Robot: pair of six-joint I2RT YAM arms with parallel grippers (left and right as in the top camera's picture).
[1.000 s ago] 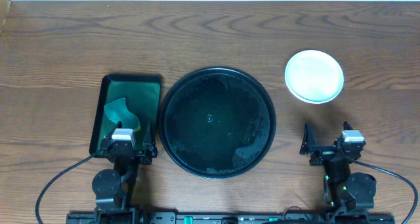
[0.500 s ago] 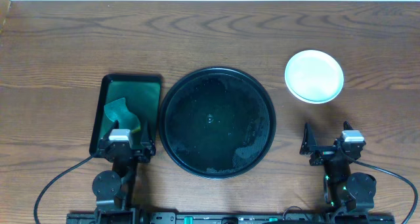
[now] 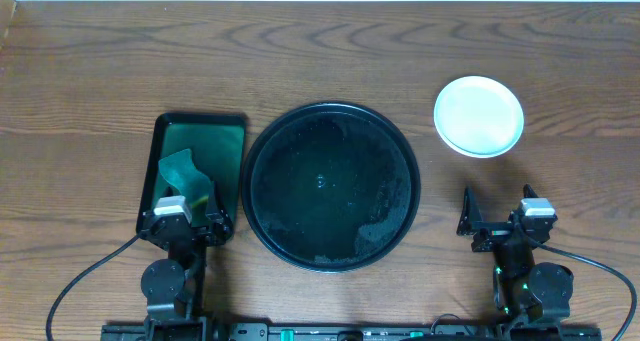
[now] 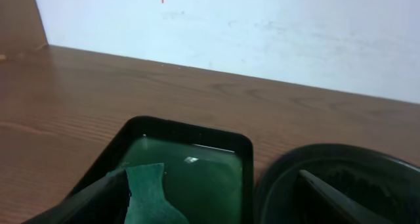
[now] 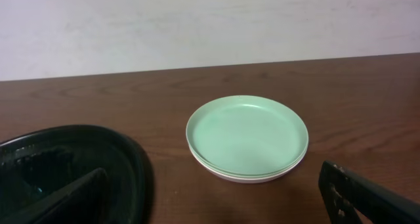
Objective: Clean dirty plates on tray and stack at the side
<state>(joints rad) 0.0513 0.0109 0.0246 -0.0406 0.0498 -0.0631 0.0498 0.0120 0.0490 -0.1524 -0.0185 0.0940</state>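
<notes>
Left gripper [image 3: 188, 221]: parked at the near edge of the table [image 3: 100, 71], over the near end of the small green tray [image 3: 200, 131]; jaws spread wide, holding nothing.
Right gripper [image 3: 497, 219]: parked at the near edge on the far side of the black tray; jaws spread wide, holding nothing.
Cloth [image 3: 183, 171]: crumpled green piece lying inside the small green tray, just ahead of the left fingers, apart from both.
Step in hand: judged to be the finish, with nothing left on the black tray to wipe and both arms drawn in close to their bases.
Next move: probably none beyond resting; if a check is wanted, a look for any teal smear on the top plate, then a reach for the cloth with the left arm.
Tray [image 3: 332, 151]: large, round, black, raised rim, centre of the table between the two arms; bare, with faint speckles or sheen on its floor.
Plates [image 3: 479, 115]: stacked on the bare table to the right of the tray, well apart from it and beyond the right gripper.
Plate look: pale mint, shallow, glossy, top face clean with no smear in sight; two rims plainly layered in the right wrist view, exact count hard to tell.
</notes>
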